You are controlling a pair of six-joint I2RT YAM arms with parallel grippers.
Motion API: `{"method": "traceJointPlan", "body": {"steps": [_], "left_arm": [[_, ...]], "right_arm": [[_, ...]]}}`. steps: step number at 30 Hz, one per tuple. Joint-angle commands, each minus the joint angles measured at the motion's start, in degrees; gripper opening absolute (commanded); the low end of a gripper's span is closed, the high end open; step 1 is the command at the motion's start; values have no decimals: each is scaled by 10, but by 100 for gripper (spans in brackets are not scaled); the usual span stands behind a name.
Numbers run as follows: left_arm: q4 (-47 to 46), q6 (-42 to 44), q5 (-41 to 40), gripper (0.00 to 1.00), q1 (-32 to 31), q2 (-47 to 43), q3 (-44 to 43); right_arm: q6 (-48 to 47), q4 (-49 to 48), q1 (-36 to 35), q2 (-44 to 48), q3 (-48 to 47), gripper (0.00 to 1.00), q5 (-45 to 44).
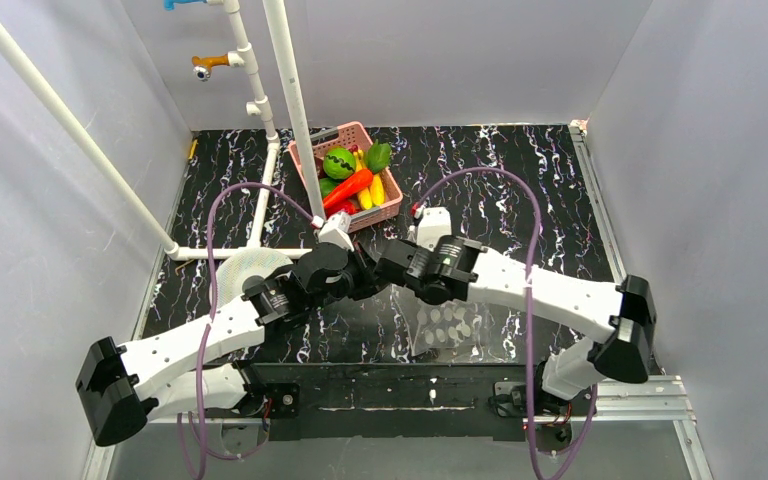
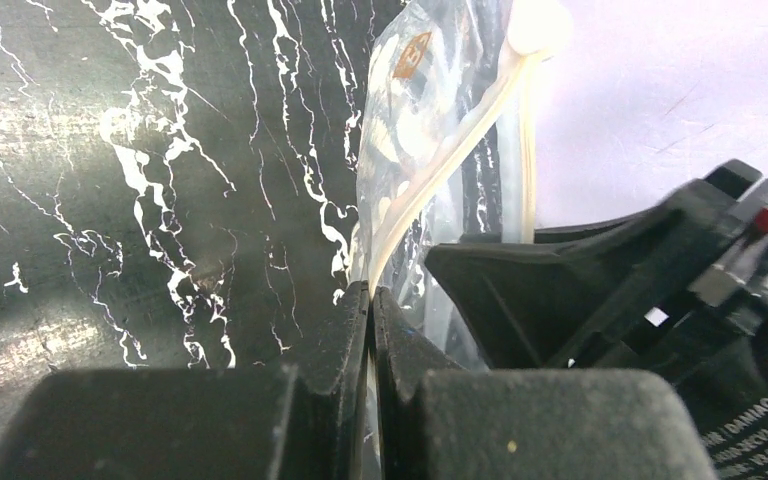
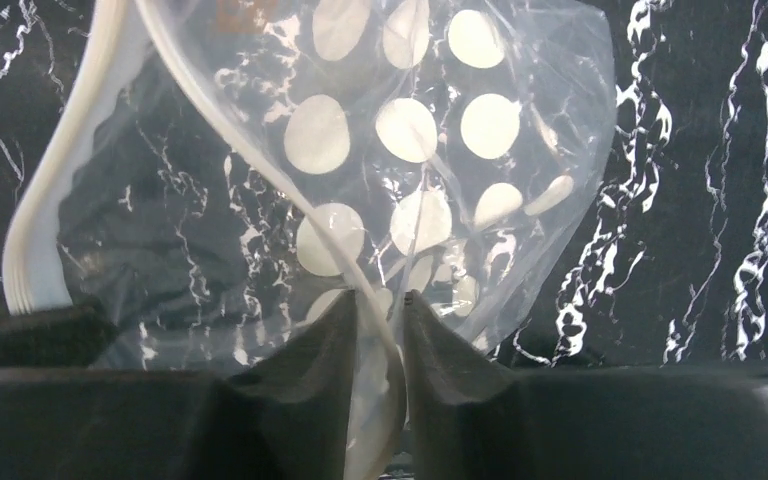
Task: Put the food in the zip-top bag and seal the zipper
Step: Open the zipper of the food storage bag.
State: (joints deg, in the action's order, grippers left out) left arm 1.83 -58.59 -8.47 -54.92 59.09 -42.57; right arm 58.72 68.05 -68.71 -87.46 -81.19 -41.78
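- Your left gripper (image 2: pixel 371 296) is pinched tight on the rim of the zip-top bag (image 3: pixel 440 150). No gap shows between its 2 fingers.
- Your right gripper (image 3: pixel 380 308) stands narrow, with the zipper (image 2: pixel 440 165) running between its 2 fingertips. A sliver of room shows beside the strip at the tips, and you cannot tell whether the pads lower down press it.
- The 2 grippers meet nose to nose at the middle of the table (image 1: pixel 520 180). The right one's black body sits just right of the left fingers.
- The bag hangs from that rim with its mouth partly parted. The white strip bows out to the left in the right wrist view, and the dotted clear body spreads beyond it.
- From above, only a dotted patch of the bag shows, at the near side of the right forearm.
- All the food (image 1: pixel 345 180) lies in the pink basket (image 1: pixel 392 203), far of the grippers and close to them. The carrot's tip stays inside the basket, by its left side.
- The white pipe frame (image 1: pixel 290 90) stands at the far left, touching the basket's left side. A white round object (image 1: pixel 245 268) lies just left of the left arm.
- The widest bare table is to the right and far right, up to the table's right edge.
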Motion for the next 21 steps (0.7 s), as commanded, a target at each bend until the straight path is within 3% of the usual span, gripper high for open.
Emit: {"method": "traceJointPlan", "body": {"steps": [1, 3, 4, 7, 11, 17, 18, 21], "left_arm": [[9, 0, -33, 0, -1, -19, 10], [15, 6, -30, 0, -1, -20, 8], [24, 12, -29, 0, -1, -22, 6], [53, 38, -25, 0, -1, -31, 3], [88, 83, -1, 0, -1, -31, -6], [105, 125, 43, 2, -1, -22, -43], [110, 132, 46, 10, -1, -24, -47], [135, 173, 51, 48, -1, -58, -60]], "right_arm": [[-18, -61, 0, 55, 32, 20, 5], [-21, -63, 0, 67, 41, 3, -2], [-33, -62, 0, 72, 42, 1, -15], [-112, -57, 2, 102, 36, 1, -51], [-266, -193, 2, 197, 106, 1, -3], [-261, -292, 22, 265, 193, 1, 103], [-259, -294, 22, 264, 196, 1, 99], [-257, -265, 27, 251, 180, 1, 84]]}}
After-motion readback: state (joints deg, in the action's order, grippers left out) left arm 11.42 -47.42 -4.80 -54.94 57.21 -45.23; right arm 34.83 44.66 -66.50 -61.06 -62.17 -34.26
